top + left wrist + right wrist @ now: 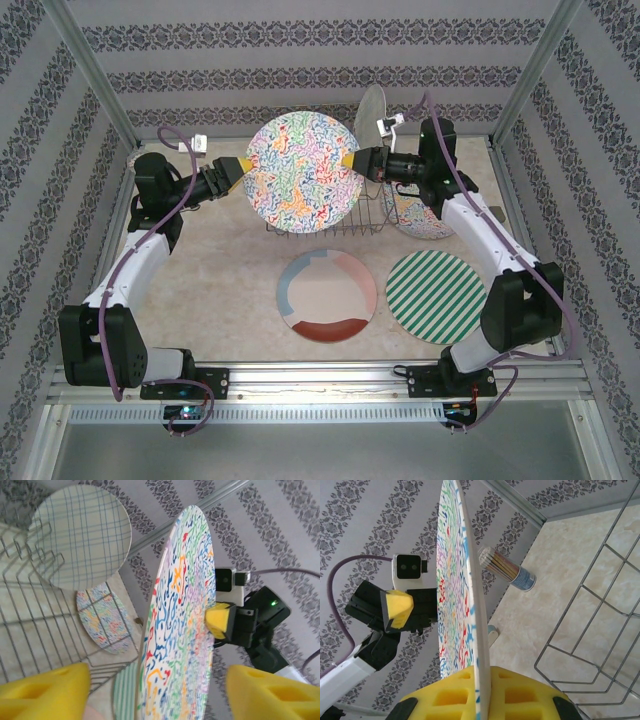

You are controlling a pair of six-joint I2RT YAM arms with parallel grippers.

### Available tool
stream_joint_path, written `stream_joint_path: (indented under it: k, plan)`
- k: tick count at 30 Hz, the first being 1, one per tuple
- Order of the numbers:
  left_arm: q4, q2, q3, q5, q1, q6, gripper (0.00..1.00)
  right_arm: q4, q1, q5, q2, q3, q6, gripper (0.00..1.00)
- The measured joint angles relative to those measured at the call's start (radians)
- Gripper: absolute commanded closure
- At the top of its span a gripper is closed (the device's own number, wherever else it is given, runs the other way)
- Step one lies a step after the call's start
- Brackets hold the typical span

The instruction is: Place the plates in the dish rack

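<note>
Right hand [352, 163]: closed, yellow pads pinching the right rim of a floral plate [302, 172]. Left hand [243, 170]: open, pads spread wide on either side of the same plate's left rim, not pressing it. Plate upright between the two hands, patterned face toward the overhead camera, over the near side of the wire rack [368, 224]. Impossible to tell whether its lower edge touches the wires.

Plates, counted: five.
- One in the grip.
- One checked plate [372, 113], standing on edge among the prongs at the rack's far right end.
- A second floral plate [422, 214], just right of the rack and partly behind the right arm.
- Two lying flat on the surface [210, 270] in front of the rack, side by side and apart: cream plate [327, 295] with blue, pink and rust rim blocks on the left, green-and-white striped plate [435, 296] on the right.

Racks: one. Hands: two. One tub of thin wooden sticks on the surface near the wall, apart from the rack.
</note>
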Motion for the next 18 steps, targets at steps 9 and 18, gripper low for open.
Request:
stream_joint_path:
  k: [9,18]
  plan:
    - [-0.093,-0.027,0.006,-0.038,0.002,0.072,0.0,-0.079,0.0,0.075,-0.076,-0.01,-0.055,1.0]
    - [-0.328,-0.091,0.053,-0.196,0.002,0.241,0.0,-0.231,0.032,0.289,-0.188,-0.01,-0.125,1.0]
